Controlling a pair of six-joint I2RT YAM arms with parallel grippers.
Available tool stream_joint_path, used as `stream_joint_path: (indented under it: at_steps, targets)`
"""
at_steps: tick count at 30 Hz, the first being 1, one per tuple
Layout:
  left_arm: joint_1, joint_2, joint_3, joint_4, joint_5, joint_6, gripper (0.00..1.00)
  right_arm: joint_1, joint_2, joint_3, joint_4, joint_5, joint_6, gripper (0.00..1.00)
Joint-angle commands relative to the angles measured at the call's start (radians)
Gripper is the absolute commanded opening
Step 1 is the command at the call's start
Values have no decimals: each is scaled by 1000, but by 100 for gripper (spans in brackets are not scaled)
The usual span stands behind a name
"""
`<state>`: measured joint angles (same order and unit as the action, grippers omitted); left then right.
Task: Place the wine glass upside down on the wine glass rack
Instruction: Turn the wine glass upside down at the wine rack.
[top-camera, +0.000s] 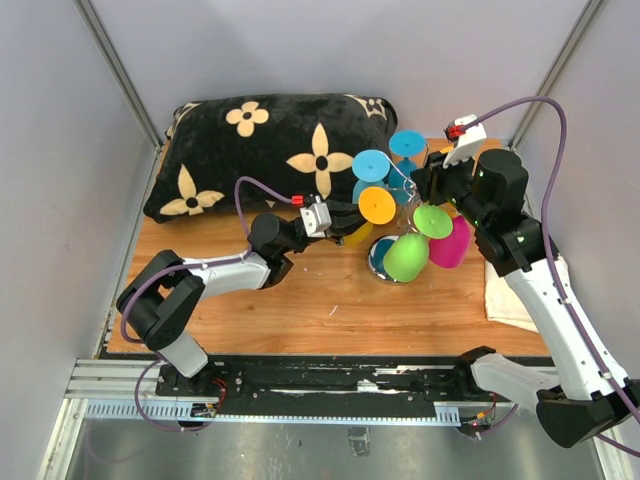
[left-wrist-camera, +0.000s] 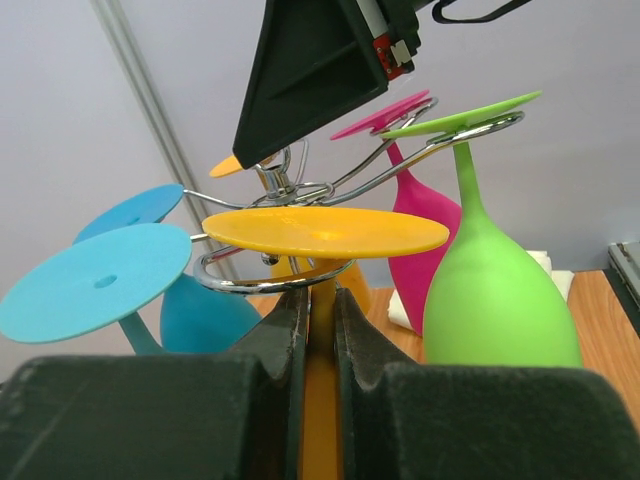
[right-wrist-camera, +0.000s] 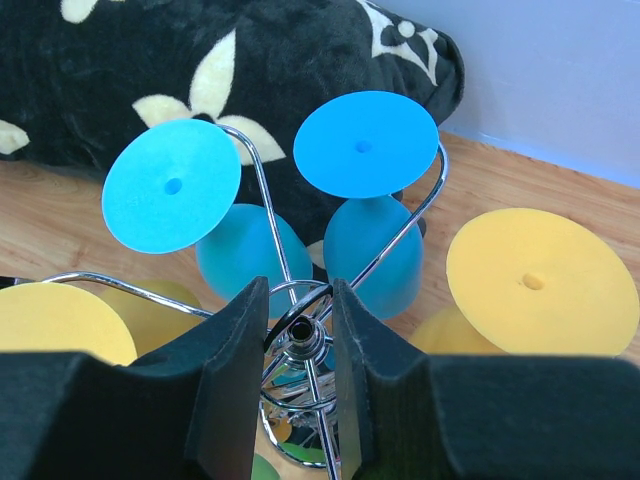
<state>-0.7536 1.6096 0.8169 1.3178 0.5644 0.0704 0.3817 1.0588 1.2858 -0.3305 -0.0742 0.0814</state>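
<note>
Left gripper (left-wrist-camera: 320, 300) pinches the upright stem of the wine glass (left-wrist-camera: 325, 230), foot just above the rack (left-wrist-camera: 272, 180); right gripper (right-wrist-camera: 298, 300) clamps its post.

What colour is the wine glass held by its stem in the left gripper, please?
Yellow; the wine glass shows best in the left wrist view.

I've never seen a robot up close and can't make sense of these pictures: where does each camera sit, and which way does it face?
Top external: above and behind the arms, looking down on the table; both arms, left gripper and right gripper show.
Left wrist: just above the glasses' feet, looking slightly downward past its own fingers, shut on the yellow glass's stem, toward the wine glass rack.
Right wrist: above the rack, looking down; its own fingers clasp the central stem.
Shared: both wrist views show the blue glasses.
</note>
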Motion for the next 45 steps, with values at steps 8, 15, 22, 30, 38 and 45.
stream_joint_path:
  at_steps: [8,15,22,30,38,45]
  targets:
    - [7,63,91,-157,2,-10,4,-18,15,-19,-37,8,-17,3]
    - [8,41,68,-172,-53,-11,33,-18,11,-17,-36,3,-13,8]
    - [8,-18,19,-172,-68,-14,57,-18,5,1,-42,-2,-12,25]
    - [8,-191,-89,-220,-93,-29,80,-17,-26,44,-53,-24,-14,53]
    - [8,-408,-215,-340,-191,-70,97,-18,-84,71,-63,-44,-33,68]
    - [8,-692,-338,-547,-462,-187,100,-18,-224,3,-12,-53,-103,82]
